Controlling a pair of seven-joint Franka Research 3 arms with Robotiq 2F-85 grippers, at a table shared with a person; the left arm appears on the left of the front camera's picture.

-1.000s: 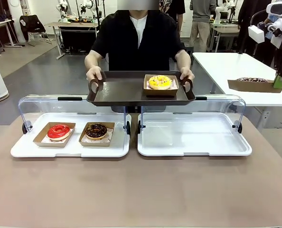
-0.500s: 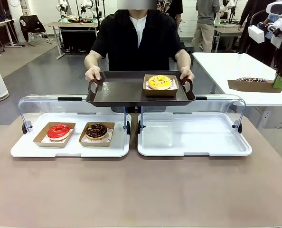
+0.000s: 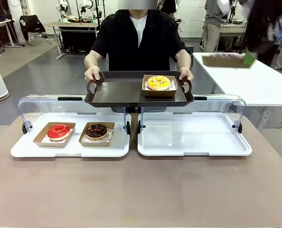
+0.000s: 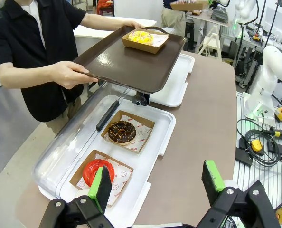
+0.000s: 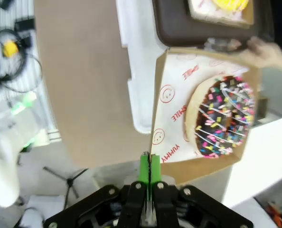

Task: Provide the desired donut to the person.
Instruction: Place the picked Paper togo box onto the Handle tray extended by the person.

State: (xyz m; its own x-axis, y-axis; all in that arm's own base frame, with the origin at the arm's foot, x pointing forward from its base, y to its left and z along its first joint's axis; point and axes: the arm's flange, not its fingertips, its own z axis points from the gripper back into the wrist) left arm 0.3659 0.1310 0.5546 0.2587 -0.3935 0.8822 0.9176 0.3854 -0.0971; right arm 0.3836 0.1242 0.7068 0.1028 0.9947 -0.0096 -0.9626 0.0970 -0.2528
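**Sprinkle donut up in the air, yellow one on the person's tray**

Biggest thing first: the brown tabletop (image 3: 141, 190), with two white display trays side by side, the left tray (image 3: 70, 151) and the right tray (image 3: 193, 149). At 12 o'clock behind them stands the person (image 3: 136, 38), holding a dark brown serving tray (image 3: 117, 92) by both handles. A yellow donut (image 3: 158, 82) in its cardboard boat sits at that tray's 2 o'clock corner.

In the left tray there's a red donut (image 3: 59, 131) and just beside it, toward 3 o'clock, a chocolate donut (image 3: 96, 130), each in its own boat.

The right gripper (image 5: 149, 176) has its fingers pinched tight on the edge of a cardboard boat (image 5: 172, 142) carrying a chocolate sprinkle donut (image 5: 224, 118), above the tabletop.

The left gripper (image 4: 155, 183) has its fingers spread wide with nothing between them, hovering well away from the red donut.
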